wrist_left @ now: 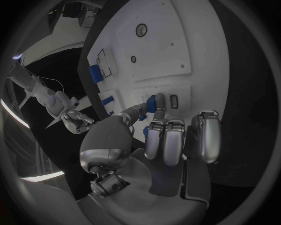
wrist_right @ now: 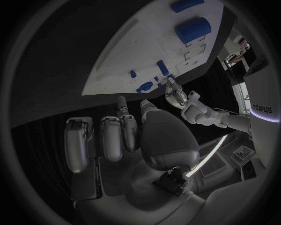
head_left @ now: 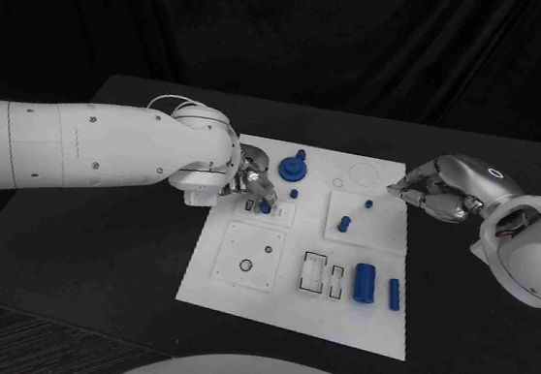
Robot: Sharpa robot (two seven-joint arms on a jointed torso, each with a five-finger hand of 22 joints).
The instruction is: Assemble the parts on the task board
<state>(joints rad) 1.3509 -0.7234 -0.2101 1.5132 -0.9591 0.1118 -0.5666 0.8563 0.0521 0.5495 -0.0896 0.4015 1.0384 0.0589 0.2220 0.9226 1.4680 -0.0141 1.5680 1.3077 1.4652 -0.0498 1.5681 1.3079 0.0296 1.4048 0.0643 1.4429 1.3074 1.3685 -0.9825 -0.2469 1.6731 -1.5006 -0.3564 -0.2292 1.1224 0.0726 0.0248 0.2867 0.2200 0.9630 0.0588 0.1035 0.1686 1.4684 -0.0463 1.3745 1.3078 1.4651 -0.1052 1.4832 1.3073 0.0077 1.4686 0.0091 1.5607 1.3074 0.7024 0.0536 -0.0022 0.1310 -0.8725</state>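
Observation:
The white task board [head_left: 241,292] lies mid-table. My left hand [head_left: 246,183] hovers over its upper left part and pinches a small blue part [wrist_left: 153,104] between thumb and finger, right at the small slots [wrist_left: 173,101]. My right hand [head_left: 433,191] hangs at the board's upper right edge with its fingers curled in; nothing shows in them. A round blue piece with a peg [head_left: 294,167] stands at the board's far side. A blue peg [head_left: 344,224] stands in the middle right plate. A thick blue cylinder [head_left: 363,282] and a slim one [head_left: 393,294] lie near the front right.
Two rectangular slots [head_left: 323,273] sit left of the thick cylinder, and a square plate with a small ring [head_left: 246,265] lies at the front left. The black table [head_left: 90,244] is bare around the board. My left forearm [head_left: 78,148] crosses the table's left side.

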